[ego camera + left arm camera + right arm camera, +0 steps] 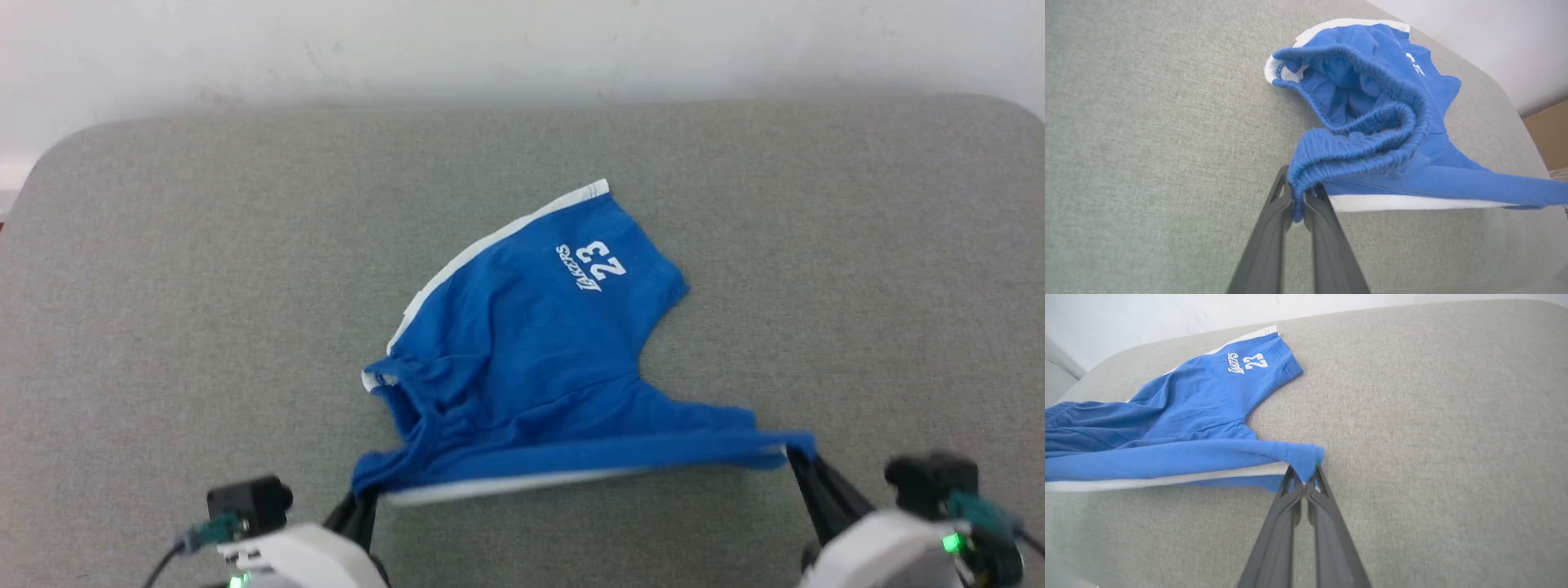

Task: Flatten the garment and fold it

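Blue garment [522,359] lies crumpled mid-bench [163,286]; its near edge is stretched between left hand [365,495] and right hand [797,459], each pinching a corner; flattening stage; next, probably, spread it smooth before folding.

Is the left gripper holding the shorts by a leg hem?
No, the left wrist view shows the left gripper shut on the gathered elastic waistband of the shorts.

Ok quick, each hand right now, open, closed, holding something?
The left hand: closed on the blue shorts, at the waistband.
The right hand: closed on the blue shorts, at a corner.
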Robot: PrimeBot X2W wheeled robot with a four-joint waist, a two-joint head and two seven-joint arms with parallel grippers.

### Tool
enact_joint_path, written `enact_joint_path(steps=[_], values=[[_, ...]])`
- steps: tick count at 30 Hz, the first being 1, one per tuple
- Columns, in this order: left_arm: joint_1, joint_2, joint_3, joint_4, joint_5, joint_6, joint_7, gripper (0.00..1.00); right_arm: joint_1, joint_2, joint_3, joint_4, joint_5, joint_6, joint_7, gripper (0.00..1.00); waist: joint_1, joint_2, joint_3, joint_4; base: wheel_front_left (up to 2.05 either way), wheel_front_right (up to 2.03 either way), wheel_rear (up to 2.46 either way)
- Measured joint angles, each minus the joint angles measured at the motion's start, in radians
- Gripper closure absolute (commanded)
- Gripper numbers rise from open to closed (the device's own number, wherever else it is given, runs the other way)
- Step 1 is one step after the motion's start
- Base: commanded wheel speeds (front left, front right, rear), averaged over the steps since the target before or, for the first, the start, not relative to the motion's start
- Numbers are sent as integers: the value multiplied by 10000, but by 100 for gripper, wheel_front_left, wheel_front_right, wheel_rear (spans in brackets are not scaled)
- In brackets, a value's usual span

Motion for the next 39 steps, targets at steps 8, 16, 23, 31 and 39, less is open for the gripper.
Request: enact_joint_path(steps=[8, 16, 23, 31, 39], values=[[-1747, -397, 173, 1273, -428, -621, 253, 100, -3613, -554, 709, 2556, 675, -2, 86, 100, 1, 0, 396, 4, 0, 0, 0], [-3404, -667, 299, 2138, -487, -1064, 240, 100, -7176, -918, 1730, 5241, 1434, -4, -8, 100, 1, 0, 905, 235, 0, 0, 0], [-4827, -1045, 366, 2817, -560, -1388, 228, 100, -9666, -1244, 2564, 7196, 1983, -4, 63, 100, 2, 0, 1567, 658, 0, 0, 0], [-5744, -1440, 326, 3651, -560, -1697, 102, 100, -11296, -1331, 3674, 8953, 2472, -4, -253, 100, 2, 0, 2427, 1185, 0, 0, 0], [-5830, -1718, 276, 4224, -560, -1927, -343, 100, -11970, -1463, 4451, 10247, 2890, -4, -1198, 100, 0, 0, 3008, 1653, 0, 0, 0]])
